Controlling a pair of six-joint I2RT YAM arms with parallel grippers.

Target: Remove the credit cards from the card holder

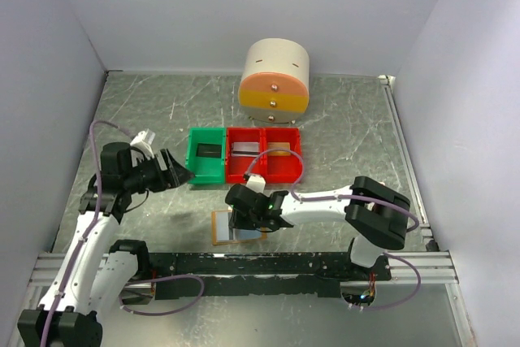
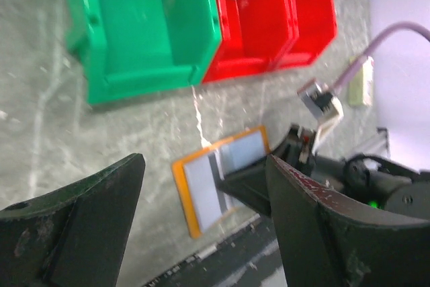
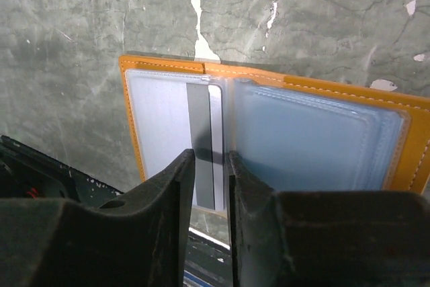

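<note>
Card holder (image 3: pixel 316 136): lies spread open and flat on the table (image 1: pixel 349 119), pockets up, just in front of the dark rail (image 1: pixel 309 264) at the near edge. In the right wrist view the pocket on the right looks empty. The pocket on the left holds one credit card (image 3: pixel 199 119), grey-silver with a dark stripe. Its near end shows in the left wrist view. No second card shows in the holder.

Right gripper (image 3: pixel 211 156): down over the holder's middle, fingers drawn close with only a narrow slit between them, lined up on the stripe. The pads are still apart and do not nip the card yet.

Left gripper (image 1: pixel 183 173): jaws wide apart, nothing between them. It hangs above the table to the left, beside the green bin (image 1: pixel 207 156), clear of the holder.

Step in hand (judgement): pinch the card's exposed end and slide it out of its pocket.

Notes for doing it well:
- Grip the card only, not the clear pocket film or the orange rim; otherwise the whole holder comes up.
- Pull along the pocket, low and nearly level with the table. A steep lift would likely bend the card and jam it.
- The holder looks light and nothing pins it, so expect it to drag along. The free left gripper could press down the empty flap.
- The card is thin, slick plastic: close firmly before pulling and watch for slip.
</note>
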